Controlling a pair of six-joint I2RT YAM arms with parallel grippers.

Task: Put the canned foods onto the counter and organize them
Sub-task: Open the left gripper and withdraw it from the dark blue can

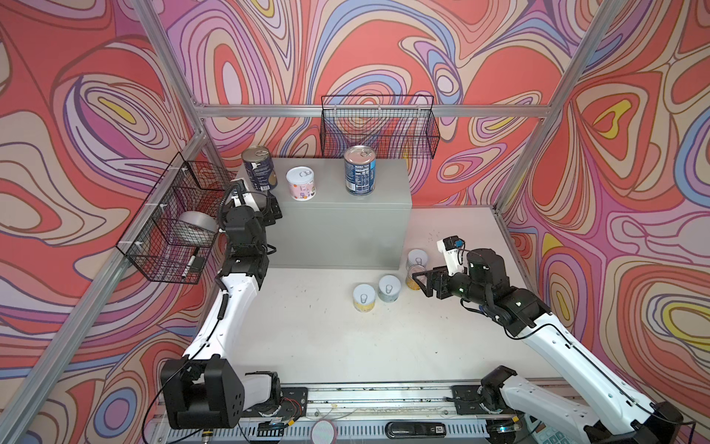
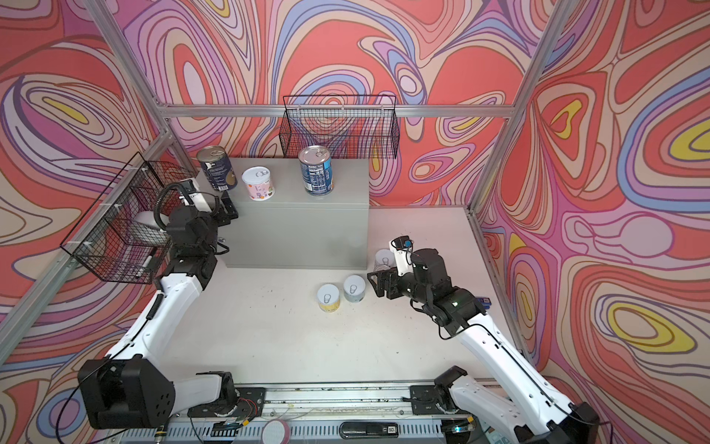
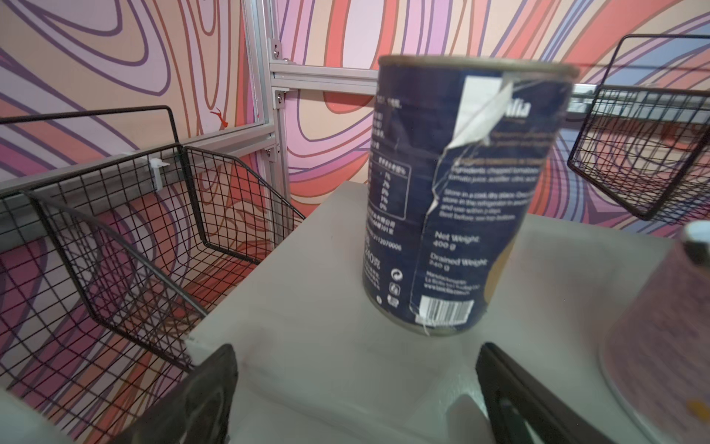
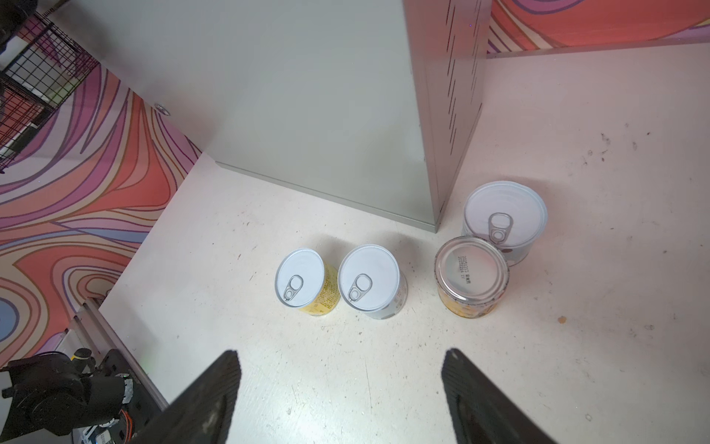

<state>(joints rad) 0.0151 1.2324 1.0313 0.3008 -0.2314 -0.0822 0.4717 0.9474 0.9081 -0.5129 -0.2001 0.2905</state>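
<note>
On the grey counter point(image 1: 330, 226) stand a tall dark-blue can point(image 1: 259, 169), a short pink can point(image 1: 300, 183) and another tall blue can point(image 1: 359, 171). My left gripper point(image 1: 271, 209) is open and empty at the counter's left front corner, just short of the torn-label blue can point(image 3: 453, 192). On the white table sit a yellow can point(image 4: 303, 282), a pale-blue can point(image 4: 369, 280), an upturned orange can point(image 4: 471, 275) and a white can point(image 4: 503, 215). My right gripper point(image 4: 341, 353) hangs open above the table, close to these, holding nothing.
A black wire basket point(image 1: 173, 219) on the left wall holds a grey tape roll point(image 1: 198, 226) and a marker. Another wire basket point(image 1: 380, 127) hangs behind the counter. Aluminium frame posts edge the table.
</note>
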